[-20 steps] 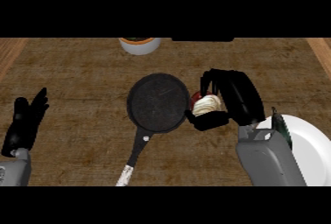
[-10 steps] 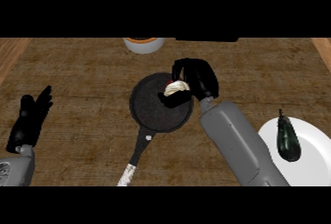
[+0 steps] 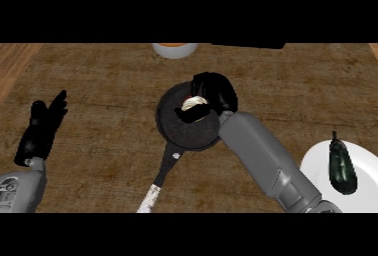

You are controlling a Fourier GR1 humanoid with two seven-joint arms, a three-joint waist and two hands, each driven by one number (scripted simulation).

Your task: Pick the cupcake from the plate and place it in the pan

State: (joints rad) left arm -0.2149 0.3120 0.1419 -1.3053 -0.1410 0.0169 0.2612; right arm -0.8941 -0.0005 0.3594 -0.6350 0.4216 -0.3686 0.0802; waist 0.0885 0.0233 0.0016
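While over the pan (image 3: pixel 184 132), the right hand (image 3: pixel 214 95) grips the cupcake (image 3: pixel 193 103).

one head view, looking steeply down at the counter (image 3: pixel 103 90).

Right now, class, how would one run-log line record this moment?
right hand: shut on cupcake, over pan | left hand: open, resting | plate: eggplant

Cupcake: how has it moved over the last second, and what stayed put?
The right robot hand carried the cupcake leftward from beside the pan to over its dish, still curled round it. Pan, plate with its dark vegetable, and resting left robot hand stayed put.
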